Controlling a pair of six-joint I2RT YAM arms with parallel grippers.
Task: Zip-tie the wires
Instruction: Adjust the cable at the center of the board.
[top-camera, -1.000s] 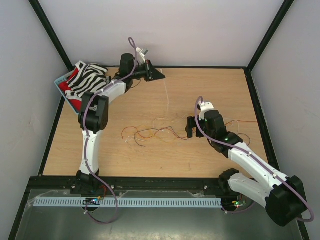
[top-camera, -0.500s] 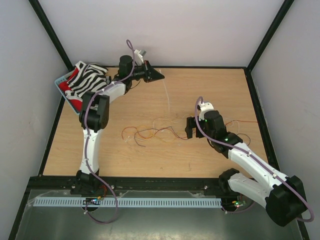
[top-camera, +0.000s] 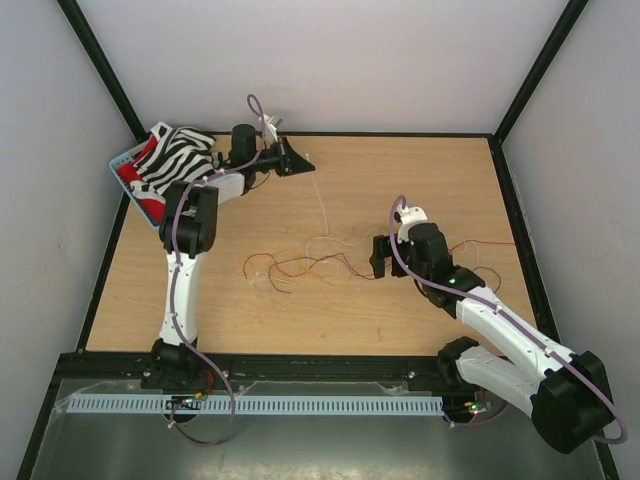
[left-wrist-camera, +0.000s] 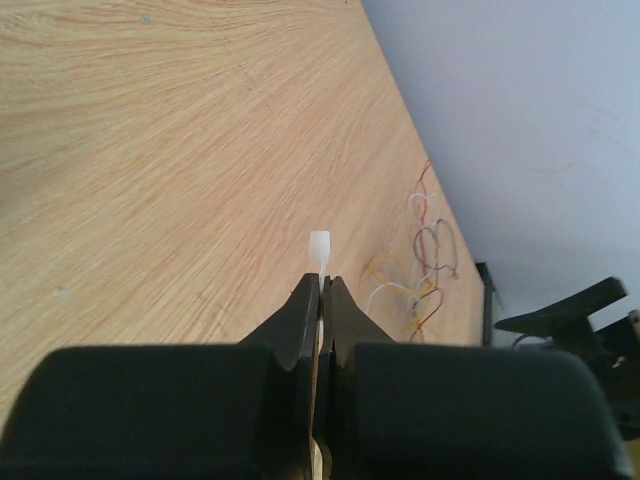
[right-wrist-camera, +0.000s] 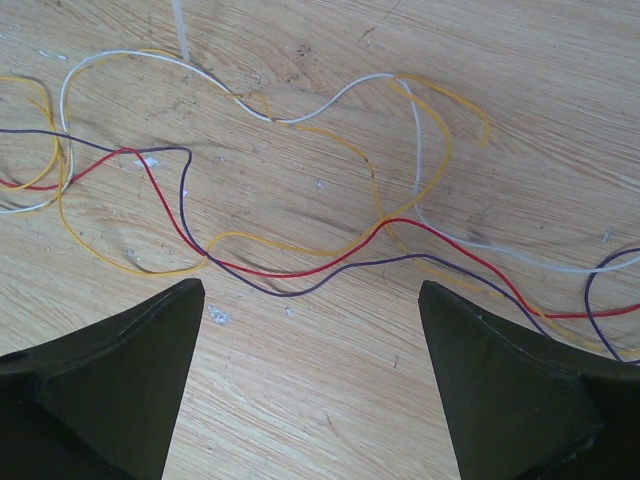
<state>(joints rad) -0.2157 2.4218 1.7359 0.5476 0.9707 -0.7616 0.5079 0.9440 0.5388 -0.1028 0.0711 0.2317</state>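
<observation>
Left wrist: jaws clamp zip tie (left-wrist-camera: 319, 245) — faint from top; R jaws apart.

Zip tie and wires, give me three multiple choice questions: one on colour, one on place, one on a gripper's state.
1. The wires are: A all green; B red, yellow, white, purple; C only black.
2. The zip tie is: A across the wires; B in the left gripper; C in the right gripper.
3. The right gripper is: A open; B shut on wires; C shut empty.
B, the right wrist view shows them; B, its head pokes out between shut fingers; A, fingers stand wide apart.
</observation>
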